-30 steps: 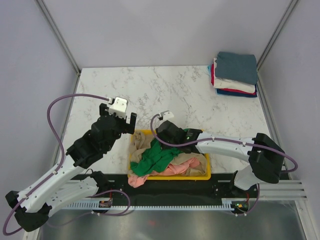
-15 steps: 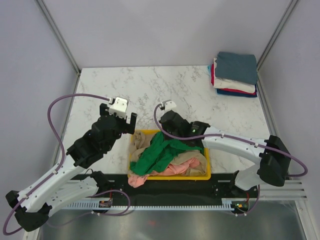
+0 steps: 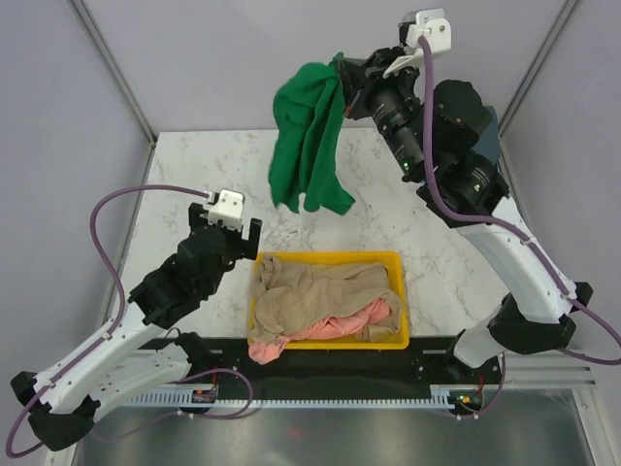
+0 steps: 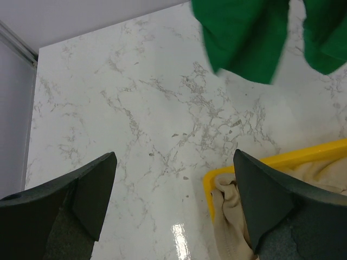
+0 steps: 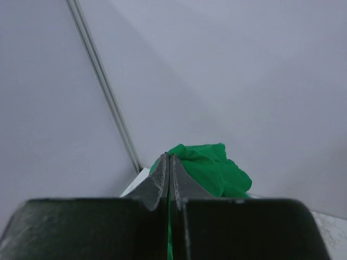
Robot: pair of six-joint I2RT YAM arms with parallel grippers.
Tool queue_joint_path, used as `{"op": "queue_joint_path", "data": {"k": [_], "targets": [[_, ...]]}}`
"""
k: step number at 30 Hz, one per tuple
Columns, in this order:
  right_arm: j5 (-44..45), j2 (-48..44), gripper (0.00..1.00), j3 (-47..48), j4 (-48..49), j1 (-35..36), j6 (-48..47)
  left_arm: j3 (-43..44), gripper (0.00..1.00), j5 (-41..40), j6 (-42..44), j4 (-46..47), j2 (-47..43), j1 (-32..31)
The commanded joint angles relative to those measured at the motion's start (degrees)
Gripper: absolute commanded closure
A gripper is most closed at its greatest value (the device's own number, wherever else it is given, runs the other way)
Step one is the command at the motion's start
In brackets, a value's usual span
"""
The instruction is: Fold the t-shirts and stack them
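Three t-shirts, one yellow plastic rectangular bin [image 3: 330, 257], one white marble-patterned table [image 3: 243, 165], two robot arms.
The shirts that can be counted are one bright green soft cotton t-shirt [image 3: 309, 136], one beige cotton t-shirt [image 3: 320, 291] and one salmon pink cotton t-shirt [image 3: 354, 325]: one of each colour, two of the three inside the single bin. The arms are one left arm [image 3: 155, 291] and one right arm [image 3: 505, 252], each with one two-finger gripper, so two grippers and four fingers: the left gripper [image 4: 173, 168] and the right gripper [image 5: 168, 162].
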Motion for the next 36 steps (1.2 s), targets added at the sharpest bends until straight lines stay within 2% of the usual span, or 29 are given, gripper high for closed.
{"op": "queue_joint_path", "data": {"k": [1, 3, 5, 6, 7, 10, 13, 16, 21, 24, 29, 36], "targets": [[1.56, 3.8, 1.0, -8.75, 3.03, -1.69, -3.59, -0.25, 0.05, -2.86, -1.16, 2.93, -1.26, 0.32], [2.0, 3.63, 1.0, -15.62, 5.74, -2.84, -2.36, -0.34, 0.05, -2.95, -1.16, 3.02, -1.43, 0.32], [1.39, 4.85, 0.35, -24.04, 5.76, -5.46, -0.26, -0.26, 0.05, -2.6, -1.16, 3.02, -1.35, 0.32], [0.95, 5.47, 0.14, -26.62, 4.89, -6.52, 3.15, -0.34, 0.05, -2.51, -1.16, 3.11, -1.26, 0.32], [-0.27, 6.78, 0.02, -31.17, 4.1, -7.75, 4.92, -0.26, 0.05, -2.34, -1.16, 3.02, -1.09, 0.32], [-1.5, 6.45, 0.02, -40.13, 2.16, -11.62, 12.13, -0.34, 0.05, -2.25, -1.16, 3.02, -1.08, 0.32], [-3.53, 1.81, 0.02, -48.4, 5.05, -13.91, 14.6, -0.43, 0.05, -2.16, -1.16, 3.2, -1.0, 0.32], [-7.91, -2.51, 0.02, -52.38, 5.76, -14.0, 14.61, -0.26, 0.05, -1.63, -1.16, 3.2, -0.56, 0.4], [-24.59, -5.16, 0.02, -57.13, 4.19, -13.65, 14.08, -0.26, 0.05, -1.81, -1.07, 3.11, -0.56, 0.4], [-30.41, -4.9, 0.02, -60.21, 3.92, -11.55, 13.38, -0.34, 0.05, -1.81, -1.16, 3.2, -0.29, 0.49], [-31.48, -1.74, 0.02, -61.89, 4.01, -4.35, 11.27, -0.25, 0.05, -1.98, -1.16, 3.11, 0.15, 0.49], [-26.66, 8.7, 0.02, -56.36, 0.76, -1.26, 7.5, -0.43, 0.05, -2.25, -1.07, 3.2, 0.15, 0.58]]}}
